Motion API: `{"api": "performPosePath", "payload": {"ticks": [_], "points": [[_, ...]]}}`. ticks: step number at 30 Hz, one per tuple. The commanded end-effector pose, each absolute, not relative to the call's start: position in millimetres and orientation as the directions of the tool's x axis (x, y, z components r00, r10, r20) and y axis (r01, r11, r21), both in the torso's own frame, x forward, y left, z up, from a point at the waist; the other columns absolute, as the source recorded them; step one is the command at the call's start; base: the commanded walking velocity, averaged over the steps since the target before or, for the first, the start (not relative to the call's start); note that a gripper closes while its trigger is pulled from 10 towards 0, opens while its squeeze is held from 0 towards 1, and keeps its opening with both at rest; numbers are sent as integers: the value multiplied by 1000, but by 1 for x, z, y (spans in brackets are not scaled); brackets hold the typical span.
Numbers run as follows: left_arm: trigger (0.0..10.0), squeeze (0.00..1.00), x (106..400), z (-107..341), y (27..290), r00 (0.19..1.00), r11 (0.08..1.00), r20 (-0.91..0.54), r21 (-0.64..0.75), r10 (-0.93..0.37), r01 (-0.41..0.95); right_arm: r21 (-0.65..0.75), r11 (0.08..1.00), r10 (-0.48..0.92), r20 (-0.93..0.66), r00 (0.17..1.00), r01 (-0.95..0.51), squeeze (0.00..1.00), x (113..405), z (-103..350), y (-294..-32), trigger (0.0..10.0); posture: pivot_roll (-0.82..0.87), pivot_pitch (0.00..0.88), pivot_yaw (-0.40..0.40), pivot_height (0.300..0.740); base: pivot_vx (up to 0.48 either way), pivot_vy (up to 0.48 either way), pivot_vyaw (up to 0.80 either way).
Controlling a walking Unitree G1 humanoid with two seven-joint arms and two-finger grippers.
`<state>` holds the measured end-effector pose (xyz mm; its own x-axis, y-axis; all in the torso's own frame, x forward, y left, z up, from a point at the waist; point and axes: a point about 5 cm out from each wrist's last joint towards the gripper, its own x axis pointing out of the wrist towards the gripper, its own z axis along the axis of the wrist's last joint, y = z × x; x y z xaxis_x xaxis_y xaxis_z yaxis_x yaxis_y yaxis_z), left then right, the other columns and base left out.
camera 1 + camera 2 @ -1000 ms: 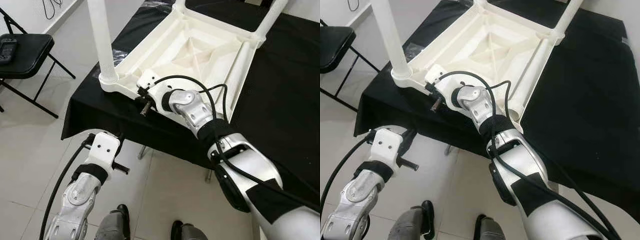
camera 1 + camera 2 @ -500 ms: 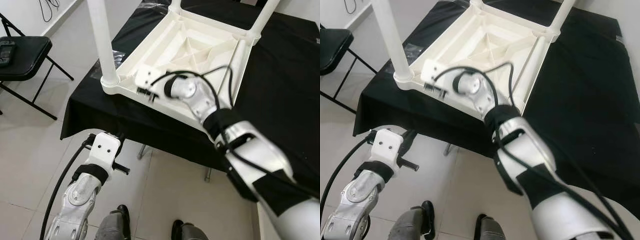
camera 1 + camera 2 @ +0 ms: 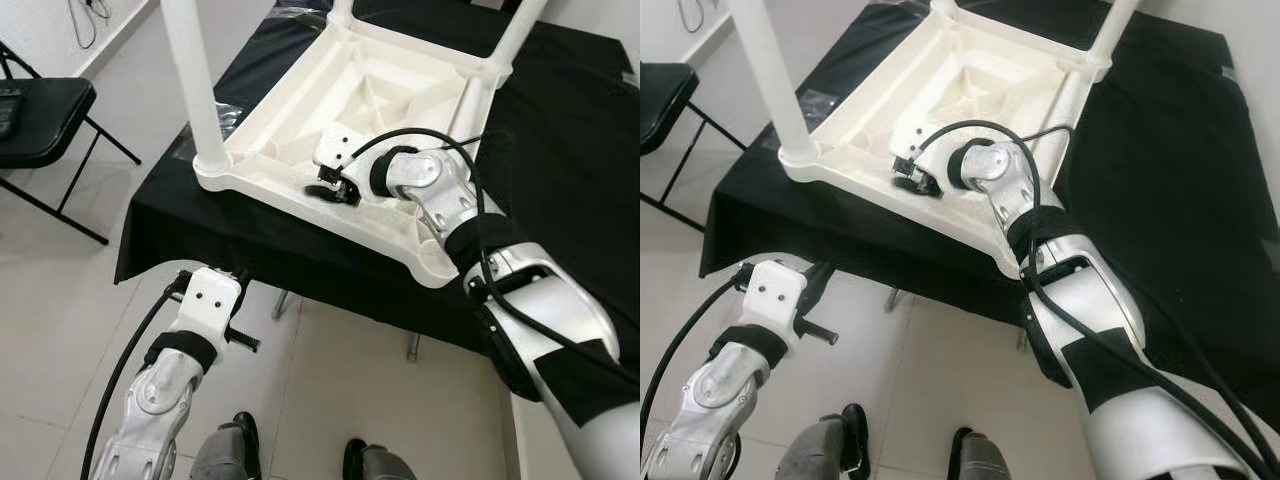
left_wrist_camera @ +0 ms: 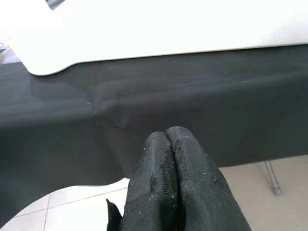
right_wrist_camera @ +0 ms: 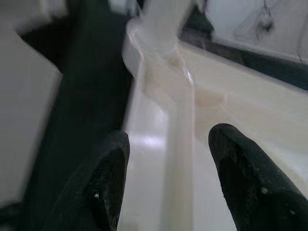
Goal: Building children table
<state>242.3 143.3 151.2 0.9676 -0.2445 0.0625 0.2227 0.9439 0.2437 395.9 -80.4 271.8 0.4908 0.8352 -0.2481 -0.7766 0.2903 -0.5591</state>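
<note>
white plastic children's table [image 3: 390, 90], upside down on the black-clothed worktop [image 3: 560, 190], and the right claw [image 3: 335, 188] has just swung in from the near outside edge, over the rim, into the ribbed underside. that looks like a reach for a fresh grip or a brace inside the frame. its fingers [image 5: 103, 185] are spread wide astride a raised white rib, gripping nothing. left claw [image 4: 168, 159] hangs pressed closed and empty below the worktop edge.

One upturned white table [image 3: 300, 120], three fitted legs [image 3: 190, 80], one black folding chair [image 3: 40, 110].
</note>
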Motion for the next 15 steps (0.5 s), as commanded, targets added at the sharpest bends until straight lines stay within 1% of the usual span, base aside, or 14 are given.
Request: {"api": "performPosePath", "payload": {"ticks": [1,2,3,4,5,6,7,8,10,12,13,15], "points": [[10000,0,239,148,142,967,942,46,242,-250,232,-531,269,866,-232,443,-803,0,393,272,-81,10000,116,241,-115,740,0,0,0],[10000,0,239,148,142,967,942,46,241,-250,232,-515,213,884,-260,389,-830,0,388,269,-87,10000,117,242,-116,740,0,0,0],[10000,0,239,148,142,967,942,46,241,-250,232,-515,213,884,-260,389,-830,0,388,269,-87,10000,117,242,-116,740,0,0,0],[10000,0,239,148,142,967,943,46,240,-249,231,-517,166,860,-341,379,-840,0,387,257,-95,10000,112,244,-116,740,0,0,0],[10000,0,239,148,142,967,943,46,240,-249,231,-517,166,860,-341,379,-840,0,387,257,-95,10000,112,244,-116,740,0,0,0],[10000,0,240,148,142,968,943,47,239,-248,231,-536,106,808,-444,387,-837,0,386,241,-105,10000,110,245,-115,740,0,0,0],[10000,0,240,148,142,967,943,47,238,-249,231,-538,94,773,-491,402,-838,0,387,230,-110,10000,110,246,-116,740,0,0,0],[10000,0,240,148,142,967,943,47,238,-249,231,-538,94,773,-491,402,-838,0,387,230,-110,10000,110,246,-116,740,0,0,0],[10000,0,240,148,142,968,944,48,238,-248,230,-577,170,707,-494,507,-799,0,393,223,-118,10000,112,248,-111,740,0,0,0],[10000,0,240,148,142,968,944,48,239,-247,229,-608,264,666,-447,597,-749,0,400,228,-122,10000,112,248,-111,740,0,0,0],[10000,0,240,148,143,968,944,48,239,-247,229,-611,290,657,-431,618,-736,0,401,230,-124,10000,111,249,-111,740,0,0,0],[10000,0,240,149,143,968,944,48,239,-247,229,-630,289,627,-444,640,-721,0,402,230,-130,10000,112,249,-111,740,0,0,0]]}}
